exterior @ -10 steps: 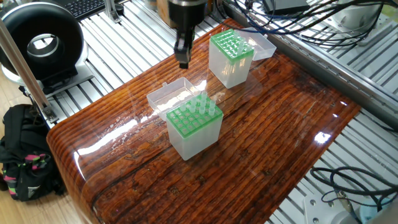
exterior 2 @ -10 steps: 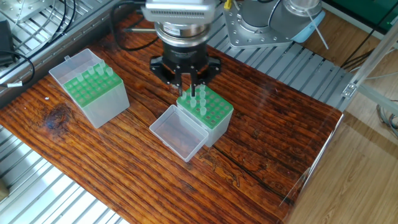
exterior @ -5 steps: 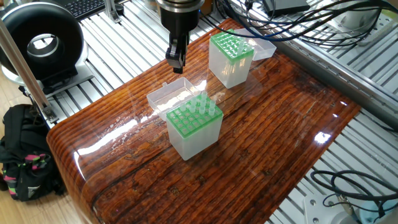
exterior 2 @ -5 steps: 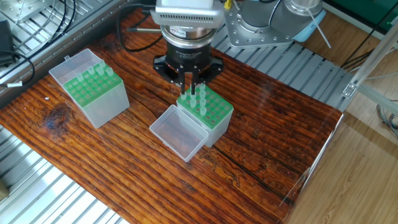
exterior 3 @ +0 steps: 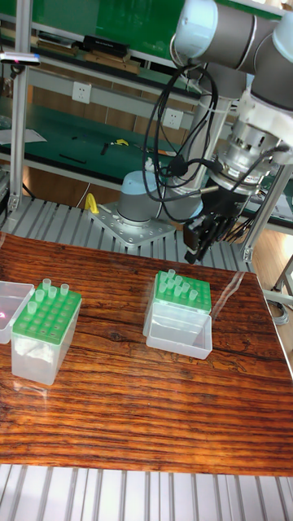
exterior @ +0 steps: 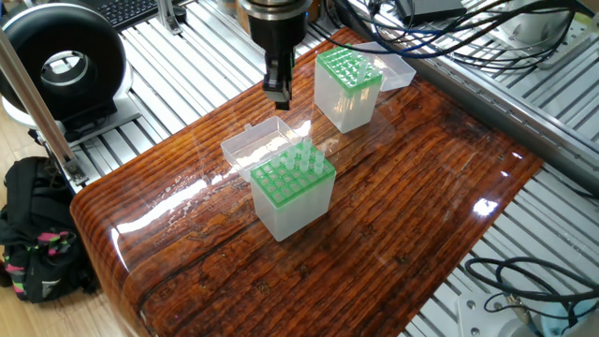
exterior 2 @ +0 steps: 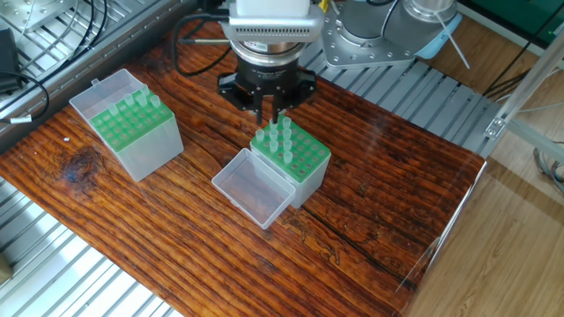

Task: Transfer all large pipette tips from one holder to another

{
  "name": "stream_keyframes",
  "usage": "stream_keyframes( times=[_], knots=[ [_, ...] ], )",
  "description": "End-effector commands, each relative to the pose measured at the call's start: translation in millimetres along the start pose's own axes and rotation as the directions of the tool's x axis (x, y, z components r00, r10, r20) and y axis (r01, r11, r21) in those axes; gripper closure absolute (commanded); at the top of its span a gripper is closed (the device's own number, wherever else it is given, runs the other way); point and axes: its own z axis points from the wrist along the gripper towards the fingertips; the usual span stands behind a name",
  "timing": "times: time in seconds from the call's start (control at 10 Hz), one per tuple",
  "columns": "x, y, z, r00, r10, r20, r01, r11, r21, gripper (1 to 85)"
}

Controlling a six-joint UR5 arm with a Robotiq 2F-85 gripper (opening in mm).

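Two clear holders with green tops stand on the wooden table. The middle holder (exterior 2: 295,163) (exterior: 292,192) (exterior 3: 184,303) carries several large pipette tips (exterior 2: 280,141) (exterior: 307,157) (exterior 3: 174,283) clustered at its corner nearest the arm. The other holder (exterior 2: 132,132) (exterior: 348,86) (exterior 3: 45,330) also has several tips (exterior 2: 141,104) (exterior 3: 50,289) along one edge. My gripper (exterior 2: 271,113) (exterior: 278,91) (exterior 3: 200,241) hangs just above and behind the middle holder's tips, pointing down. Its fingers stand a little apart and I see nothing between them.
The middle holder's clear lid (exterior 2: 256,187) (exterior: 257,145) hangs open from the holder's top edge. A black round device (exterior: 61,65) and a bag (exterior: 33,229) sit off the table's edge. Cables (exterior: 449,28) run behind the far holder.
The gripper swung a little sideways and back over the rear edge of the middle holder. The holders and tips have not moved.
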Motion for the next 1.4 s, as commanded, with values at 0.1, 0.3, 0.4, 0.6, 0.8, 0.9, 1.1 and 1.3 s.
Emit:
stream_keyframes(
  times=[0.1, 0.3, 0.4, 0.6, 0.8, 0.9, 1.1, 1.3],
  knots=[
    [-27.2, 31.1, 45.1, 0.995, -0.070, 0.066, 0.073, 0.997, -0.030, 48.7],
    [-35.6, 32.7, 42.2, 0.991, -0.073, 0.108, 0.079, 0.996, -0.049, 46.3],
    [-42.1, 28.0, 44.8, 0.989, -0.071, 0.127, 0.076, 0.996, -0.035, 46.0],
    [-32.8, 23.3, 56.1, 0.992, -0.091, 0.088, 0.094, 0.995, -0.034, 46.0],
    [-35.0, 23.1, 51.0, 0.995, -0.072, 0.063, 0.074, 0.997, -0.036, 46.0],
    [-37.2, 16.1, 43.8, 0.997, -0.069, 0.028, 0.069, 0.998, -0.006, 46.3],
    [-47.8, 17.7, 47.7, 0.998, -0.064, 0.025, 0.064, 0.998, -0.007, 47.0],
    [-44.0, 11.0, 60.6, 0.996, -0.086, 0.035, 0.086, 0.996, 0.003, 47.0]
  ],
)
